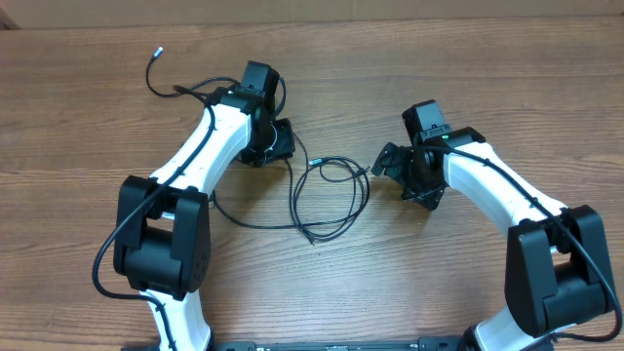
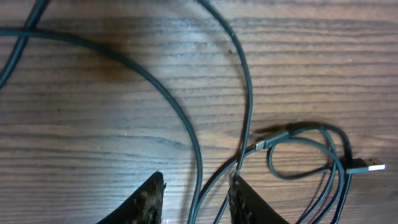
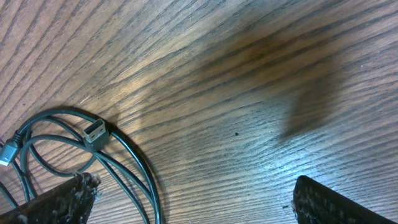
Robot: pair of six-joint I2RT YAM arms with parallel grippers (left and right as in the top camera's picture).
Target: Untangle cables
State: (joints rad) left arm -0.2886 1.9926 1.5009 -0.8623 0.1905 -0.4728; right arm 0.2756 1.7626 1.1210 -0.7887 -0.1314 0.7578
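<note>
Black, thin, plug-tipped cables (image 1: 330, 198) lie looped mid-surface (image 1: 468, 58). Your left claw (image 2: 196, 190) straddles two strands, unclosed; your right claw (image 3: 193, 186) gapes empty. You're at the grasping step: pinch left, then pull.

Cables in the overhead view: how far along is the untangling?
Done: one silvery-tipped end of the thin black cables lies stretched out far left. In hand: nothing gripped; open left gripper straddles strands, open right gripper hovers beside a silvery USB plug. Left: crossed loops mid-table.

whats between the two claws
Loose loops of the cables lie between the left claw and the right claw; the overhead view shows it.
</note>
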